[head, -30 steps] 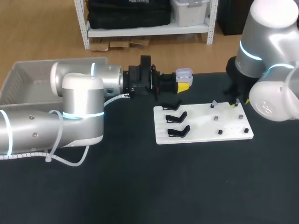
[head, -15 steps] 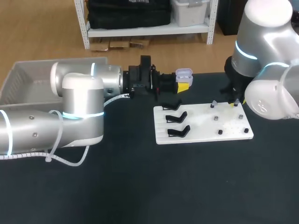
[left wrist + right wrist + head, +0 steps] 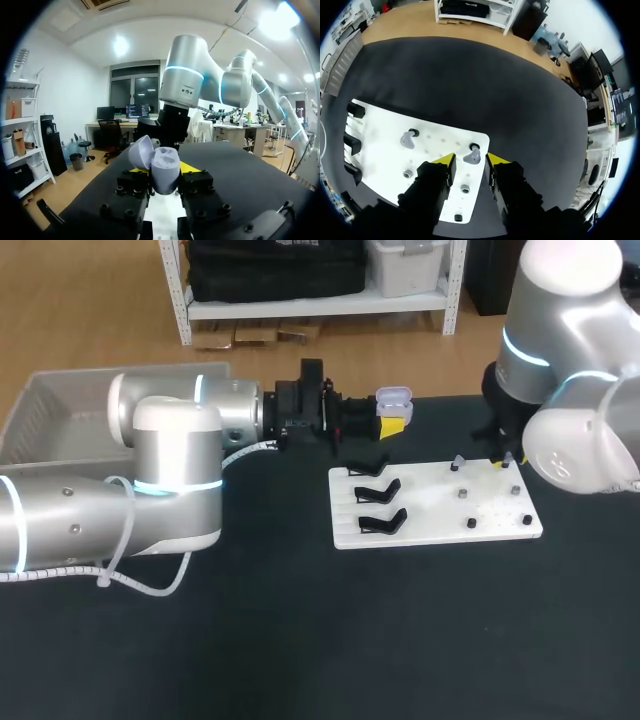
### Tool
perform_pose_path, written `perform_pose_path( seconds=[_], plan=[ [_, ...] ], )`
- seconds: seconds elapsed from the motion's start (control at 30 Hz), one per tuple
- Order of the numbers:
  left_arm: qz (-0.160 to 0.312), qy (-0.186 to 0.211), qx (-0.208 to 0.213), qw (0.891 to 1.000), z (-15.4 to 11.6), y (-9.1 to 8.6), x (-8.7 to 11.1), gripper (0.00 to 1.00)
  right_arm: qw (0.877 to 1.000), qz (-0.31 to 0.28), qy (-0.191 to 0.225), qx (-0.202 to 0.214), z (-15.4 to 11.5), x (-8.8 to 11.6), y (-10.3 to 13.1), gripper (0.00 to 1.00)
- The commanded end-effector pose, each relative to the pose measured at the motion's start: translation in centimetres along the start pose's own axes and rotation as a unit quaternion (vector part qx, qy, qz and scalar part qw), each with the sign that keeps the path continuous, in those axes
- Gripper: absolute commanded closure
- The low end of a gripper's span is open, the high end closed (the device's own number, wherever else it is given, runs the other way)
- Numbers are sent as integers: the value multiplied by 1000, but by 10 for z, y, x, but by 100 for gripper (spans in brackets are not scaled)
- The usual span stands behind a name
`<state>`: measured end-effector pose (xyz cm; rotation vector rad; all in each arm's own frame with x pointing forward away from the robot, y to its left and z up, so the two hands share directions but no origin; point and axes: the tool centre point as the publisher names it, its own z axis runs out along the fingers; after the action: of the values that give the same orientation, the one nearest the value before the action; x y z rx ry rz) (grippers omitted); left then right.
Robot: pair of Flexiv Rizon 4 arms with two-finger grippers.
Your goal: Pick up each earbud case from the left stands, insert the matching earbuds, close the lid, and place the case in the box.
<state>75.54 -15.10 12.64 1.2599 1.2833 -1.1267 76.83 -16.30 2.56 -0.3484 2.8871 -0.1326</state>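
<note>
lavender earbud case (image 3: 164,167) is clamped from both sides by the fingers of the left gripper (image 3: 165,172), with its lid hinged open. it is held near the far edge of the black table (image 3: 300,640), just beyond the white board (image 3: 430,502). the case's lower half is hidden between the fingers. three black stands (image 3: 378,502) occupy the board's left side. the grey box (image 3: 50,410) stands at the far left, partly covered by the left arm. the right gripper (image 3: 470,160) hangs over the board's far right corner with its fingers parted. one grey earbud (image 3: 471,157) lies between the yellow tips, with no contact visible. a second earbud (image 3: 408,141) sits apart on the board. in the head view this gripper is mostly hidden by its own arm. compared with one second ago, the right arm's upper links have shifted slightly left. the left arm and the case are unchanged.
</note>
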Motion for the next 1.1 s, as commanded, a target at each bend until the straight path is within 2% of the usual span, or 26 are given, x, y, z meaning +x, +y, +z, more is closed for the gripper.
perform_pose_path(
  seconds=[0.03, 0.2, 0.27, 0.5, 0.53, 0.67, 0.8, 1.1],
  plan=[
    [-1, 1, 2, 1000, 0, 2, 0, 100, 1000, 2, 1, 0, 1, 0, 0, 64],
    [-1, 1, 2, 1000, 0, 2, 0, 100, 1000, 1, 2, 0, 2, -3, 0, 65],
    [-1, 1, 2, 1000, 0, 2, 0, 100, 1000, 0, 2, 1, 2, -4, 0, 68],
    [-1, 1, 2, 1000, 0, 2, 0, 100, 1000, 2, 2, 1, 3, -5, 2, 92],
    [-1, 1, 2, 1000, 0, 2, 0, 100, 1000, 2, 3, 1, 3, -5, 2, 100],
    [-1, 1, 2, 1000, 0, 2, 0, 100, 1000, 4, 4, 3, 2, -4, 1, 100],
    [-1, 1, 2, 1000, 0, 2, 0, 100, 1000, 7, 2, 11, -12, -2, -3, 100],
    [-1, 1, 2, 1000, 0, 2, 0, 100, 999, 48, 4, -7, -76, 7, -2, 100]
  ],
)
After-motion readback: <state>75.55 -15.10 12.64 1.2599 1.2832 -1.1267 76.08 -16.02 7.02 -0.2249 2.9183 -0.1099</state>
